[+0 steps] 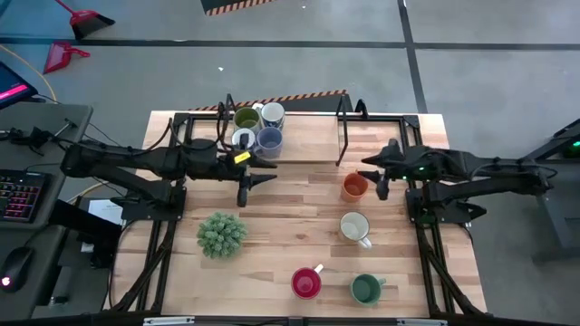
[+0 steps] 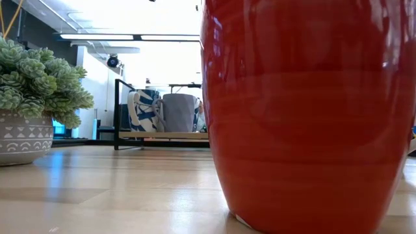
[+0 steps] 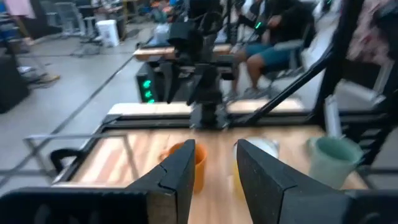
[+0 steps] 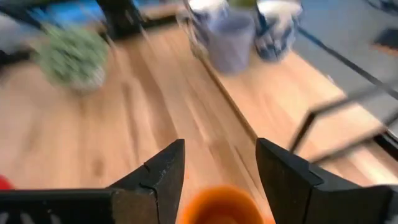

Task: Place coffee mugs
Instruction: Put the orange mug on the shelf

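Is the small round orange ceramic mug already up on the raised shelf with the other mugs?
No. In the high view the small round orange ceramic mug stands on the wooden table, right of the raised shelf.

Glossy ceramic red mug (image 2: 311,110), wood-grain table (image 1: 299,226)

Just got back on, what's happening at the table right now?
Four mugs already sit on the rack at the back. The right gripper hovers, jaws open, over the orange mug. The left gripper, empty with jaws apart, is just in front of the rack. White, red and green mugs wait on the table.
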{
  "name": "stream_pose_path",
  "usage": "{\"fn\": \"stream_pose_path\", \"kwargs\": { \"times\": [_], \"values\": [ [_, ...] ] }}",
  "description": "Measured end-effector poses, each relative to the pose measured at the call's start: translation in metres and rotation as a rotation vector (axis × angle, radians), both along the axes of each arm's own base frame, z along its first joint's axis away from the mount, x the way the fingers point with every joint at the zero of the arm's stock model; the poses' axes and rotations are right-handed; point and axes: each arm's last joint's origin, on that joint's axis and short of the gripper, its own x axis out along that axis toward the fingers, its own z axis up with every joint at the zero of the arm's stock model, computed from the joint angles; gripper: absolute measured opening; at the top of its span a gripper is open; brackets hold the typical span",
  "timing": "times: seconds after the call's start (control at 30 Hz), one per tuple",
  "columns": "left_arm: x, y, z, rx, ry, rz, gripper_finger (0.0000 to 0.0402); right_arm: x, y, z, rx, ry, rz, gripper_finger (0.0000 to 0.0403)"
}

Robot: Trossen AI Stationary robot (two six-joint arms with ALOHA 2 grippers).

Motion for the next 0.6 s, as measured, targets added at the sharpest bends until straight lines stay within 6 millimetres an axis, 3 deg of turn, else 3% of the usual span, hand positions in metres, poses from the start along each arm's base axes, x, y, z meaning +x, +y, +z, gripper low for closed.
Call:
{"fn": "stream_pose_path", "kwargs": {
  "times": [0.23,0.5,0.6],
  "values": [
    [-0.004,-0.014,-0.006,-0.018,0.102,0.030,0.0089,0.013,-0.002,-0.022,0.040,0.218,-0.071,0.0179],
    [-0.005,-0.019,-0.007,-0.032,0.111,0.032,0.0086,0.029,-0.016,0.010,-0.005,0.518,-0.139,0.0179],
    [-0.005,-0.019,-0.007,-0.033,0.109,0.032,0.0085,0.035,-0.023,0.008,0.041,0.630,-0.141,0.0179]
  ]
}}
